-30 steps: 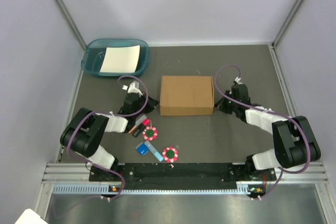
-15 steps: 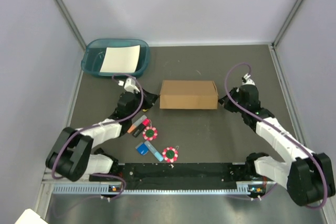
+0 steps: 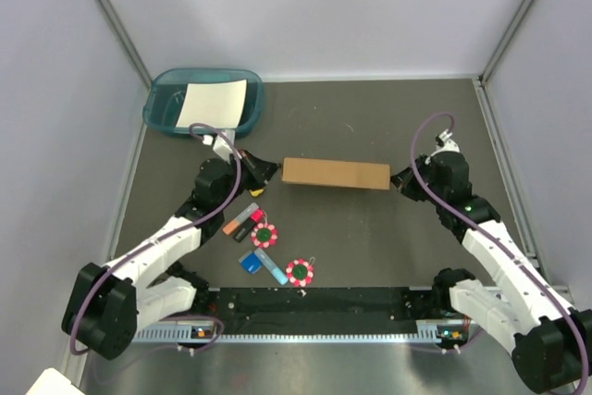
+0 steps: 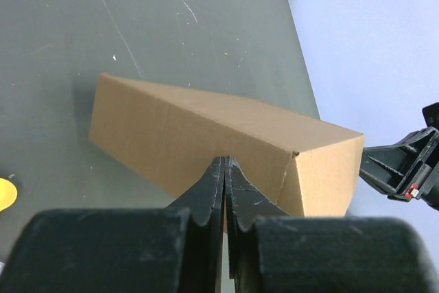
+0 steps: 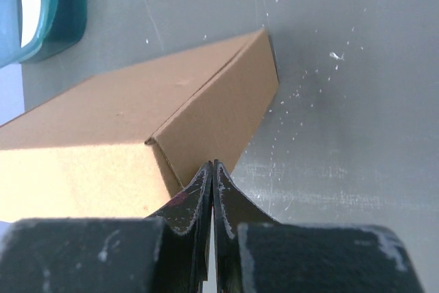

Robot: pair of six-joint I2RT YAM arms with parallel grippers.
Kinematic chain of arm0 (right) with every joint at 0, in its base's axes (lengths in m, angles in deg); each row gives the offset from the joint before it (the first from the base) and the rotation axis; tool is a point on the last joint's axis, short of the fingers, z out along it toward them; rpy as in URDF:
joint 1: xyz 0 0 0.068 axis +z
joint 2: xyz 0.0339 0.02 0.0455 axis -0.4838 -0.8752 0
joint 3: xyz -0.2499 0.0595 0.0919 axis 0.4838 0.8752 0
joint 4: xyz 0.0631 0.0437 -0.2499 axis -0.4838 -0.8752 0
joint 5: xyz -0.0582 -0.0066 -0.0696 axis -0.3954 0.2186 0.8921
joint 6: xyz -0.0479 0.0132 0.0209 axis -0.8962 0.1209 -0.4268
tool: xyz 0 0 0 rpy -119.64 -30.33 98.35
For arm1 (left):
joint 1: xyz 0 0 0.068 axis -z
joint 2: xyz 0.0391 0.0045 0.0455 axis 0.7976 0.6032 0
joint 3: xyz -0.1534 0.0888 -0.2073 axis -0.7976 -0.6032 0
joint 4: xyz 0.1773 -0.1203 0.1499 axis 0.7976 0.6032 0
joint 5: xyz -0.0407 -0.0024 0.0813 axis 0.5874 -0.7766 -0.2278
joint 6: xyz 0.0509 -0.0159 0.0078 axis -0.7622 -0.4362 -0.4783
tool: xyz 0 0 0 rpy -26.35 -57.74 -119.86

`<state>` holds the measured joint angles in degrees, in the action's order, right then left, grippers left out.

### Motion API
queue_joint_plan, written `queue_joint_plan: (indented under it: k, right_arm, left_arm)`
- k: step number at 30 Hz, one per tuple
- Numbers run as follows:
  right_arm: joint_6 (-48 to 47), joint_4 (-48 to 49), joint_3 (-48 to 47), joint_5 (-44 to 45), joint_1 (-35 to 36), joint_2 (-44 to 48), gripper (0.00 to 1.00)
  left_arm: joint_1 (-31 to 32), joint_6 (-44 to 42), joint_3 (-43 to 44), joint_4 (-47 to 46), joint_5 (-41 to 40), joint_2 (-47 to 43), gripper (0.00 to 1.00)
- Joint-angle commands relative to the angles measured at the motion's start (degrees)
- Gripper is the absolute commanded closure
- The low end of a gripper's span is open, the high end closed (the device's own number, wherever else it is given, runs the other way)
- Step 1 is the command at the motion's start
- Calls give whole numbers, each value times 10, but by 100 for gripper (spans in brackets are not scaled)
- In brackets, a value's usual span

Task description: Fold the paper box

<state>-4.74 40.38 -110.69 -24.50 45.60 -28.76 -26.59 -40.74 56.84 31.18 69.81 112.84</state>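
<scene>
Our left gripper (image 3: pixel 267 170) and right gripper (image 3: pixel 396 178) are squeezed tight, tips touching each end of the paper box (image 3: pixel 334 173) between them.

The paper box (image 3: pixel 335 173) is plain brown cardboard, matt and dry-looking. Its faces are smooth, and the cut edge at one corner is a little rough. The table (image 3: pixel 370 247) has a dark grey matt surface with fine scratches and small pale specks. The left hand (image 4: pixel 225 162) and the right hand (image 5: pixel 212 166) are black plastic, dull and slightly grainy, with light scuff marks. The tray (image 3: pixel 159 110) is teal plastic, glossy and half transparent, and the sheet (image 3: pixel 213 104) in it is white matt paper. The plate (image 3: pixel 324 363) below the arm bases is brushed metal with a soft sheen.
</scene>
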Motion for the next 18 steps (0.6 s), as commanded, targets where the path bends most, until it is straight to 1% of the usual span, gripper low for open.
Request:
queue_joint_plan:
  k: [1, 6, 9, 12, 16, 18]
  right_arm:
    - [27, -9, -68, -41, 16, 10, 100]
    - [41, -71, -117, -42, 17, -5, 100]
    - [37, -81, -137, -37, 17, -14, 100]
    - [32, -80, -132, -25, 17, -23, 100]
    - [23, -72, -98, -16, 17, -22, 100]
    - [16, -59, -75, -12, 18, -15, 100]
  left_arm:
    - [16, 5, 54, 43, 72, -9, 95]
    - [16, 11, 81, 83, 77, -4, 94]
    - [16, 3, 92, 97, 70, 5, 94]
    - [15, -2, 89, 87, 64, 21, 94]
    - [15, -9, 66, 64, 61, 43, 94]
    - [15, -9, 49, 28, 61, 46, 94]
